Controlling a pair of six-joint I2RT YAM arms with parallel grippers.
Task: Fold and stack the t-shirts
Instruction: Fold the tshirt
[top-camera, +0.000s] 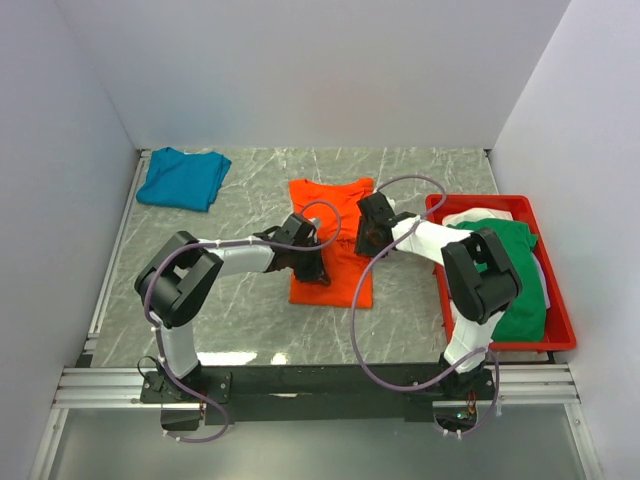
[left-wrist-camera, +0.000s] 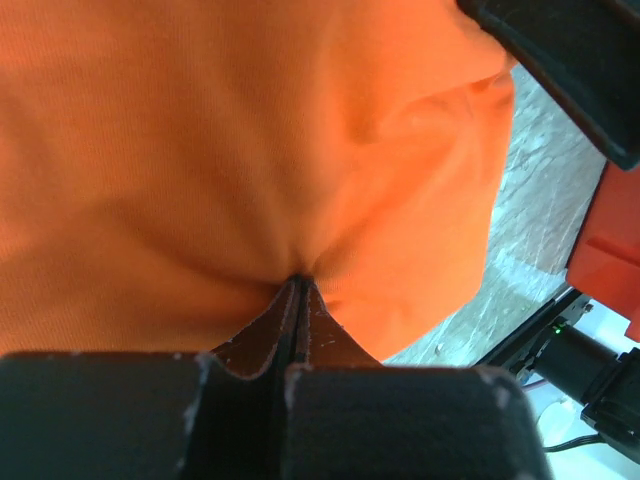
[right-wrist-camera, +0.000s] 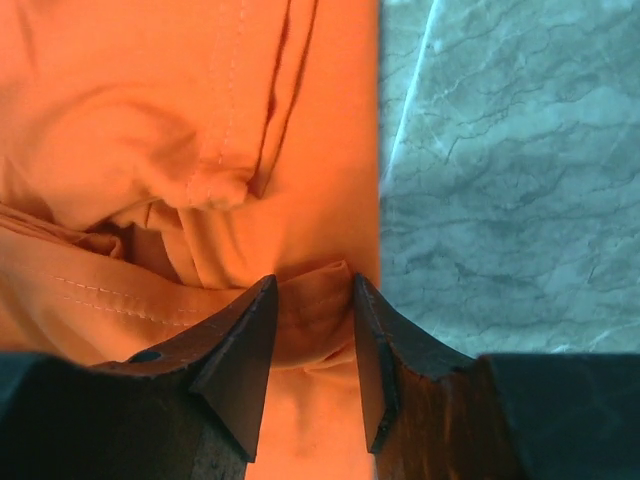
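T-shirts: four, one per colour. Orange shirt (top-camera: 340, 282) mid-table, flat, part-folded into a long strip; plain cloth, stitched hem visible by the right edge. Teal shirt (top-camera: 183, 178) roughly folded, far-left corner of table (top-camera: 260, 200). Green shirt (top-camera: 525, 300) heaped loose over white shirt (top-camera: 468, 215), both in one red tray (top-camera: 480, 201) at right. Grippers: two, both on orange shirt. Left gripper (left-wrist-camera: 298, 285) pinched fully closed on a pucker of cloth, left side. Right gripper (right-wrist-camera: 312, 300) half apart, closing on a thick fold at the right edge.
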